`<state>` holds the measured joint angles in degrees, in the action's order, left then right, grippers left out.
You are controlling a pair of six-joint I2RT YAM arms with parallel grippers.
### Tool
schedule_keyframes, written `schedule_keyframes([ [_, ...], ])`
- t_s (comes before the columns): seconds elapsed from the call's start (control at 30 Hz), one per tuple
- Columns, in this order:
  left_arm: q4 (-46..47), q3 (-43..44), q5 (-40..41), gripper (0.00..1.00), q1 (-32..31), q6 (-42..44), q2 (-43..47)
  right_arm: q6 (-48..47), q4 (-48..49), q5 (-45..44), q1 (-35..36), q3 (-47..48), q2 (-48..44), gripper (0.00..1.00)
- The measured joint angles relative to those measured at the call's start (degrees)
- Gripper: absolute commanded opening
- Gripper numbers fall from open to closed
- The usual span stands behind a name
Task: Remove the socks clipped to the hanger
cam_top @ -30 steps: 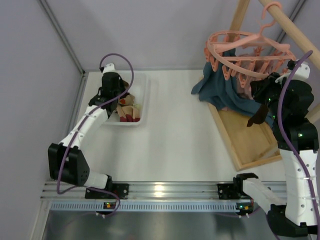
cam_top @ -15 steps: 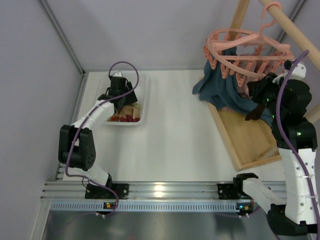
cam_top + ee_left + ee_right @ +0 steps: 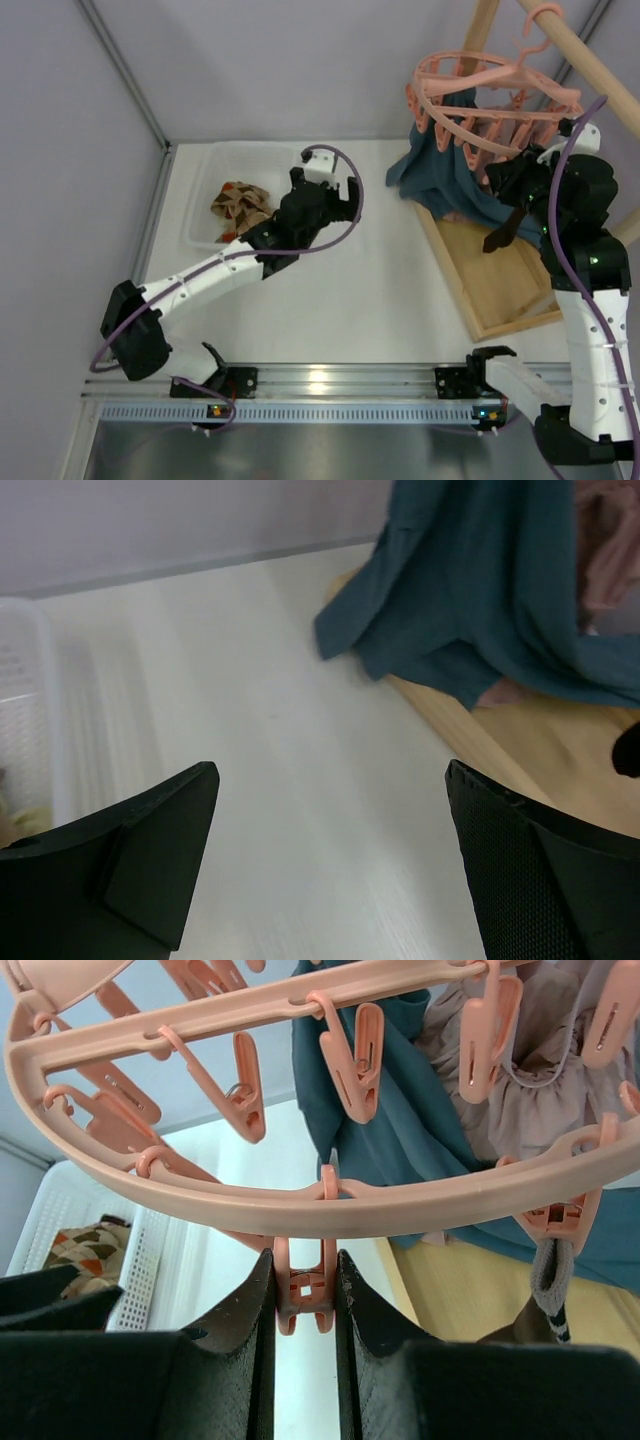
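Right gripper (image 3: pixel 305 1278) is pinched onto a clip (image 3: pixel 305 1302) of the hanger (image 3: pixel 400 1210). Left gripper (image 3: pixel 330 780) gapes wide (nothing between its fingers) above the table (image 3: pixel 370 290), near socks (image 3: pixel 240 203) in the bin (image 3: pixel 200 205).

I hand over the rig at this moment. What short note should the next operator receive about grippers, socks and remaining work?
Left gripper: open, empty, over the table beside the bin.
Right gripper: shut on a clip of the hanger.
Done: patterned socks lie in the bin.
To do: a dark sock with a grey cuff hangs from a neighbouring clip; free it and bin it.
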<state>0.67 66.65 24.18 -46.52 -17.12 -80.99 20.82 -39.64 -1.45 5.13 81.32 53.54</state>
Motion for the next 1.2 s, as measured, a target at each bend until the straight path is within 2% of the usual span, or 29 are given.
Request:
schedule_keyframes([
  [0.07,5.5,-1.7,-0.9,0.98,-3.5,2.5,-0.2,0.1,0.0,1.2,0.0,0.1,0.2,0.00],
  [0.2,14.5,-1.2,-2.2,0.98,-10.4,8.5,-6.8,0.5,-0.1,3.3,0.0,0.2,0.3,0.00],
  [0.33,17.3,3.4,-2.1,0.98,-16.5,12.9,-16.6,1.3,-0.2,5.1,0.0,0.5,0.3,0.01],
  [0.47,17.4,7.2,-2.1,0.98,-20.4,15.3,-22.5,1.9,-0.2,6.3,0.0,0.5,0.2,0.01],
  [0.73,20.3,15.1,-2.8,0.98,-23.5,22.3,-28.9,4.5,0.8,11.3,0.0,0.5,0.3,0.00],
  [0.97,21.4,22.0,-6.9,0.98,-23.5,26.1,-36.8,6.4,1.2,14.6,0.0,0.5,0.3,0.00],
  [1.2,21.4,28.9,-6.9,0.98,-23.7,28.4,-43.6,6.9,1.3,15.6,0.0,0.5,0.4,0.00],
])
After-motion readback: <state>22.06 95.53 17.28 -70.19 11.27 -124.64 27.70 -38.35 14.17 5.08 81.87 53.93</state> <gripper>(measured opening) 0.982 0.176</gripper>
